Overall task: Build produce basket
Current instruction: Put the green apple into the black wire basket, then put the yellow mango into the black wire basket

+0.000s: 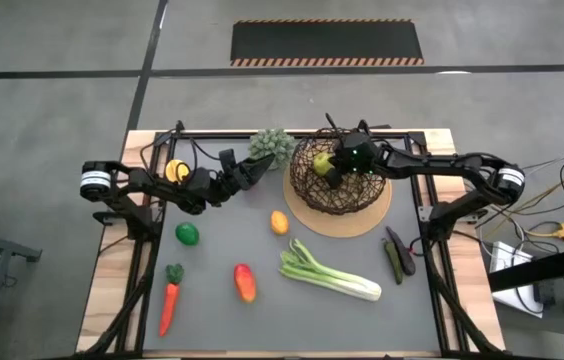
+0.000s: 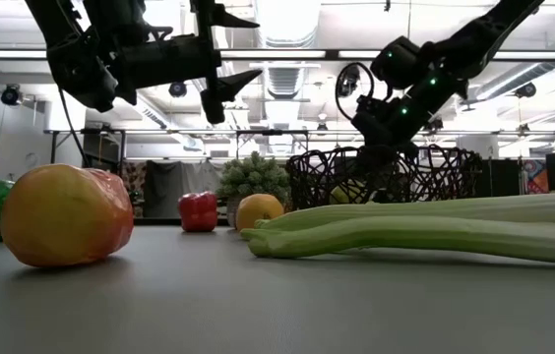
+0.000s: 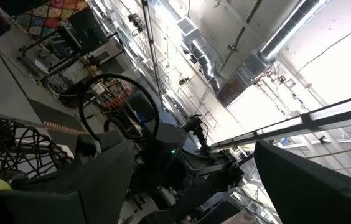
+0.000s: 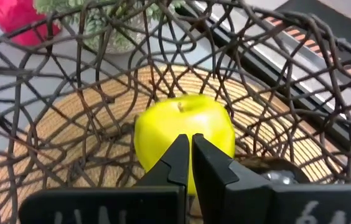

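Basket (image 1: 337, 175) is sitting on the tan mat (image 1: 362, 218) w/ a yellow-green apple (image 4: 183, 133) lying inside it. Right gripper (image 4: 190, 155) is hanging inside the basket just above the apple, fingers (image 4: 177, 163) clenched on nothing. Left gripper (image 1: 259, 171) is hovering beside the basket, fingers spread, empty.

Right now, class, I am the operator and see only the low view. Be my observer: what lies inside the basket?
Observer: One yellow-green apple lies in the basket, which stands on a round mat.
Operator: Does the right tool hold the apple?
Observer: No. The right tool is shut with nothing between its fingers, close to the apple inside the basket.
Operator: And the left tool?
Observer: The left tool is open and empty, outside the basket, beside the plant.
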`<state>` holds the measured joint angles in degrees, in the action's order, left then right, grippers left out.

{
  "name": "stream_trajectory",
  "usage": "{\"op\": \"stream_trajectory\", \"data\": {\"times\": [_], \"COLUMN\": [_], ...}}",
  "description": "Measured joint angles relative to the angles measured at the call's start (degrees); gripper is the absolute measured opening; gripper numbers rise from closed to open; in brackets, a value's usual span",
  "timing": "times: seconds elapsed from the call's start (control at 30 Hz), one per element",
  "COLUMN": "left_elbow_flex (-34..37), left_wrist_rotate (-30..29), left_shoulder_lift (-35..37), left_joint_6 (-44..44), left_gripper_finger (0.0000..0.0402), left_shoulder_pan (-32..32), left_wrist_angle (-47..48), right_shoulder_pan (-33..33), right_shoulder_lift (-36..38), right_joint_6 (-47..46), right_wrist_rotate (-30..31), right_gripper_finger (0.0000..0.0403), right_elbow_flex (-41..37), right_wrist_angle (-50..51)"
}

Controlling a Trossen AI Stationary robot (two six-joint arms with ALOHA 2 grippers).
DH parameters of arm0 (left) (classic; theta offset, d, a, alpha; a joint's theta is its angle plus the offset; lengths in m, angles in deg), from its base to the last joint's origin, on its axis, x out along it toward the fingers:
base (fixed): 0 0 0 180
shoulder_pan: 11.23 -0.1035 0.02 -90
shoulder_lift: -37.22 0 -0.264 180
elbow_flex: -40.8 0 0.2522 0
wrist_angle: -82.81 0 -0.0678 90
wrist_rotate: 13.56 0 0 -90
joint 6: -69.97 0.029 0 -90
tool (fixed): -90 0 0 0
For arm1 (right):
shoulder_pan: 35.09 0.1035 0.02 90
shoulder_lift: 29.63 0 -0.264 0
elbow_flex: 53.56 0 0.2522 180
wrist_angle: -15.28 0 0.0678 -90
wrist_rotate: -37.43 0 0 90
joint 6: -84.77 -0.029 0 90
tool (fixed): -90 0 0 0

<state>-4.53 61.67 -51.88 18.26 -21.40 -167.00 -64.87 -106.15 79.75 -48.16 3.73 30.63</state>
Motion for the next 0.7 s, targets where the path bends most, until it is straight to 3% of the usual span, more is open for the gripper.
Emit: {"op": "stream_trajectory", "data": {"times": [0.13, 0.37, 0.53, 0.7], "left_elbow_flex": [0.0, 0.0, 0.0, 0.0], "left_wrist_rotate": [0.2, 0.2, 1.1, 9.9], "left_shoulder_lift": [0.0, 0.0, 0.0, 0.0], "left_joint_6": [0.0, 0.1, 0.2, 2.8], "left_gripper_finger": [0.0313, 0.0313, 0.0313, 0.0313], "left_shoulder_pan": [0.0, 0.0, 0.0, 0.0], "left_wrist_angle": [0.0, 0.0, 0.0, 0.1], "right_shoulder_pan": [0.0, 0.0, 0.0, 0.6], "right_shoulder_lift": [-0.1, -0.8, -1.0, 2.8], "right_joint_6": [0.3, 0.4, 1.3, 2.1], "right_wrist_rotate": [0.0, 0.0, 0.0, 0.0], "right_gripper_finger": [0.0009, 0.0009, 0.0009, 0.0009], "right_elbow_flex": [0.0, 0.0, 0.0, 0.0], "right_wrist_angle": [-0.2, -10.0, -7.6, -3.0]}}
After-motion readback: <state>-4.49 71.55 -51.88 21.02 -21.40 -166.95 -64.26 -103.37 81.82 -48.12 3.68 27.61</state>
